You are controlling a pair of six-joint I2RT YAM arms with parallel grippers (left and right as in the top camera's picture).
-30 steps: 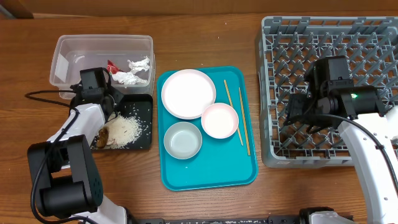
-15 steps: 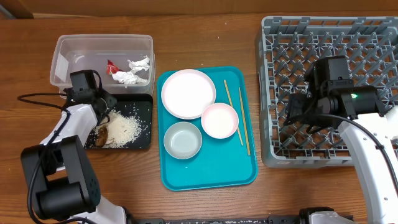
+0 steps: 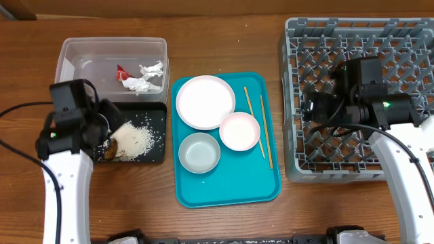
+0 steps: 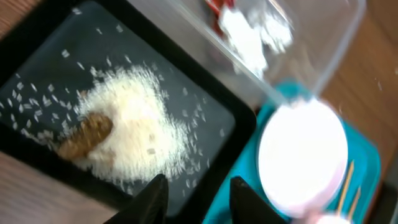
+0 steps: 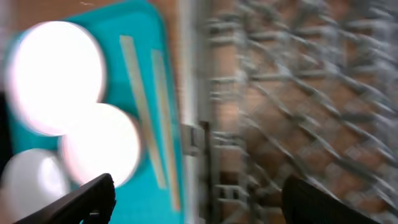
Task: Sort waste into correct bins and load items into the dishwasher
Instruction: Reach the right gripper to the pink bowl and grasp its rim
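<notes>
a: your left pincer (image 4: 199,200) is pulling up off the black tray (image 3: 160,114). a second ago it was sitting right over that tray's upper corner. it is spread and carrying nothing.

b: so the waste is looking sorted. the rice (image 3: 137,139) and brown scrap (image 3: 112,146) are lying in the black tray, and the red wrapper (image 3: 122,70) and tissue (image 3: 145,80) are in the clear tub (image 3: 74,54) at upper left.

a: your right pincer (image 5: 199,199) is swinging left over the rack (image 3: 407,41), spread wide and empty. its own view is blurring with the motion.

b: that is pointing you at the dishes. the plate (image 3: 205,102), pale bowl (image 3: 239,131), grey-looking bowl (image 3: 199,152) and chopsticks (image 3: 264,114) are all waiting on the teal tray (image 3: 230,186) in the middle of the frame. i am seeing none of them in the rack.

a: you are crossing the rack's raised left wall, so be lifting clear of it. little desk (image 3: 224,41) is showing between rack and teal tray. the chopsticks are lying just beside the pale bowl, near the tray's right lip, so room is running tight there.
</notes>
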